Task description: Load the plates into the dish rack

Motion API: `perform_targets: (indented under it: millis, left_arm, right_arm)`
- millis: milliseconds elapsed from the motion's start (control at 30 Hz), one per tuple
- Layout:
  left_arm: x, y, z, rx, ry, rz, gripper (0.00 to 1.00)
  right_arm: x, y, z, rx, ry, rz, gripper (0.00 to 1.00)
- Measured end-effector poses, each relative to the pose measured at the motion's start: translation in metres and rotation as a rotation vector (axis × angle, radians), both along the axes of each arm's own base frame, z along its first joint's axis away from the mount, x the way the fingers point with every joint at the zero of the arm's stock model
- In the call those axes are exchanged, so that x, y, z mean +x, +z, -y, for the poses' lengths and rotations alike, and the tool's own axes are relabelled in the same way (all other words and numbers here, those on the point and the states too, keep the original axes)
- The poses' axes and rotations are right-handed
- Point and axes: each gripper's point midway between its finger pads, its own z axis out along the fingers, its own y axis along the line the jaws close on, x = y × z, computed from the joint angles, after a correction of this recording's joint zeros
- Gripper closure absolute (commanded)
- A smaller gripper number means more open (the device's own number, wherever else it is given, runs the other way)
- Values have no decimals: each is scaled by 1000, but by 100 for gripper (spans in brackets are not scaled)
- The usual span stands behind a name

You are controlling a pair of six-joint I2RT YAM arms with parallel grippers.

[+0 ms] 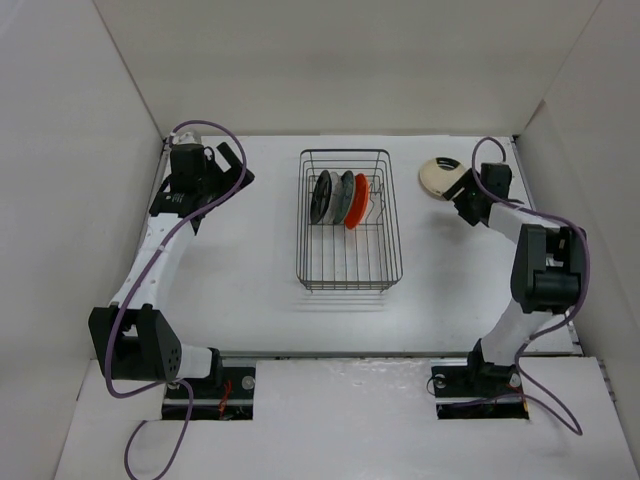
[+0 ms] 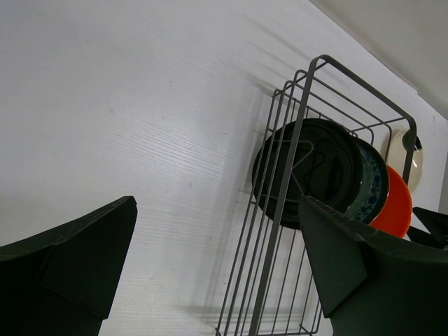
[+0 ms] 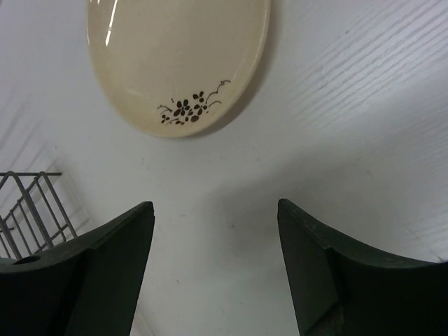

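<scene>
The dish rack (image 1: 350, 220) sat toward the far edge of the table (image 1: 250, 290), about midway between its left and right edges. Four plates stood on edge in its far half: the black plate (image 1: 320, 198) leftmost, then the pale grey plate (image 1: 334, 194), the teal plate (image 1: 347, 193), and the orange plate (image 1: 358, 205) on the right. The cream plate (image 1: 436, 177), with its dark flower sprig, lay near the far right corner of the table, outside the rack. The right gripper (image 3: 213, 210) was poised just beside it, jaws spread, nothing between them, not touching. Over by the far left corner, the left gripper (image 2: 217, 210) was spread wide and empty, well apart from the rack.
</scene>
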Motion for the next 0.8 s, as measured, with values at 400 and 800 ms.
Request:
perform_targets:
  millis: [400,800]
  left_arm:
    - [-1,0,2,-7,-13,0,0]
    - [0,-2,3,-7,-15,-6,0]
  right_arm:
    - [36,-31,13,119,-59,5,28]
    - [74,-34,32,146,-93,14,43]
